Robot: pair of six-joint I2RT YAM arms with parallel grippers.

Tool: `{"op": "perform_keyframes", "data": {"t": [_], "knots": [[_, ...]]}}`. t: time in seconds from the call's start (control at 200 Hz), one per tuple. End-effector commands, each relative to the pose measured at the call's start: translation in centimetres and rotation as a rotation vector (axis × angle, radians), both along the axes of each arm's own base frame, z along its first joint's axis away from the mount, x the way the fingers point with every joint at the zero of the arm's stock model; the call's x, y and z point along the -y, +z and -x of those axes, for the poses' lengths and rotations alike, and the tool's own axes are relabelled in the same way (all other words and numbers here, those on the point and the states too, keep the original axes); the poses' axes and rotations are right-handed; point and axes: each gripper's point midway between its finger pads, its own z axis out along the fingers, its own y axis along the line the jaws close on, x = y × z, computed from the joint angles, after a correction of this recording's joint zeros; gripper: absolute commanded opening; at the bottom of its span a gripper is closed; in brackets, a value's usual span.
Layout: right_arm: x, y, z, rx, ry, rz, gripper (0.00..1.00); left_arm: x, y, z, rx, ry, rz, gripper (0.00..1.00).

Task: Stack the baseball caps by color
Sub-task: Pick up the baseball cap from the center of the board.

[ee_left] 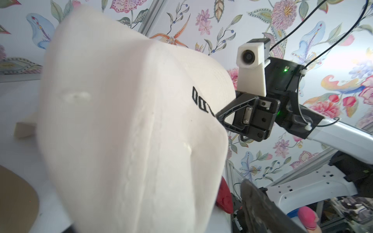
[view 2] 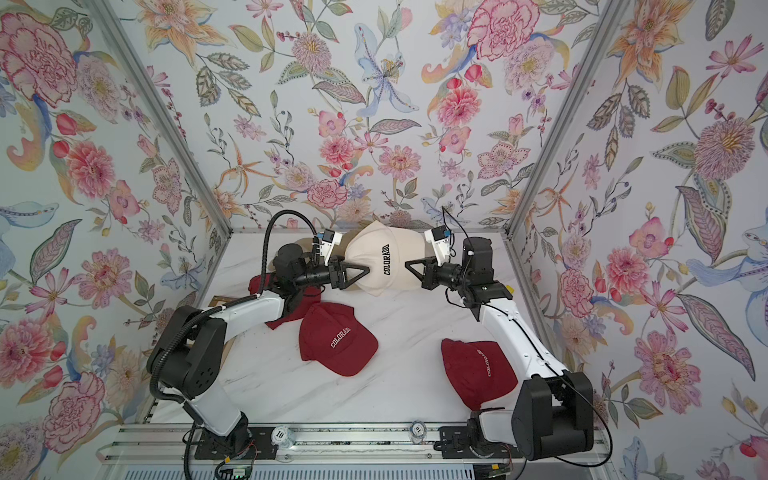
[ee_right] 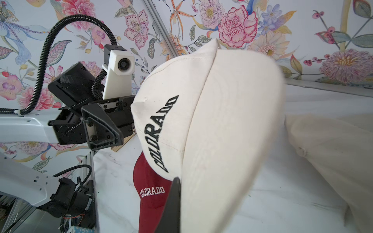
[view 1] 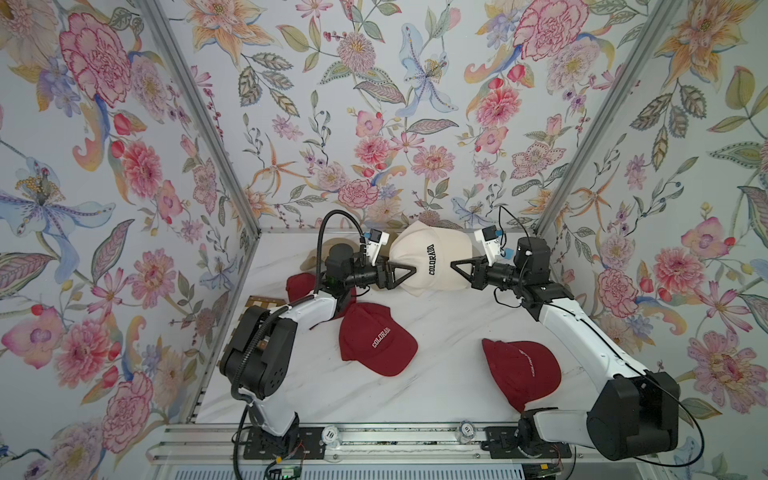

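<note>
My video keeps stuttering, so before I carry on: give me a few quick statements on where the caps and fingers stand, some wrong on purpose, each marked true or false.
1. The right gripper has its fingers shut on the brim of the cream cap. True.
2. All the dark red caps sit in one stack. False: the middle dark red cap and the dark red cap by the right arm lie apart.
3. A tan cap lies behind the left arm. True.
4. The cream cap's lettering is white. False: it is black.
</note>
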Motion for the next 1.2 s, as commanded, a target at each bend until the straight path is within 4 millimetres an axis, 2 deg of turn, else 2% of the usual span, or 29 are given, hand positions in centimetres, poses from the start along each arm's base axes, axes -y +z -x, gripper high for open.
{"op": "perform_keyframes", "data": {"t": [0.0,0.07,0.195,0.54,0.746,1.021,1.196], "knots": [[-0.3,1.5,-0.1,0.058,0.011,-0.007,0.00,0.6,3.3,1.2,0.057,-0.084,0.108,0.78],[-0.3,1.3,-0.2,0.054,0.012,-0.007,0.00,0.4,3.7,1.2,0.068,-0.081,0.110,0.70],[-0.2,0.7,-0.4,0.044,0.011,-0.010,0.00,-0.3,4.5,0.8,0.095,-0.050,0.092,0.60],[-0.3,-0.1,-1.0,0.023,0.010,-0.015,0.00,-1.7,6.9,0.7,0.171,-0.005,0.077,0.48],[-0.3,-0.5,-1.3,0.016,0.008,-0.013,0.00,-2.4,7.7,0.9,0.195,0.007,0.083,0.46],[0.5,-0.9,-1.9,0.003,-0.028,-0.021,0.00,-3.4,7.6,1.5,0.192,0.024,0.076,0.36],[0.7,-0.8,-2.1,0.003,-0.036,-0.033,0.00,-3.5,7.3,1.5,0.183,0.028,0.071,0.23]]}}
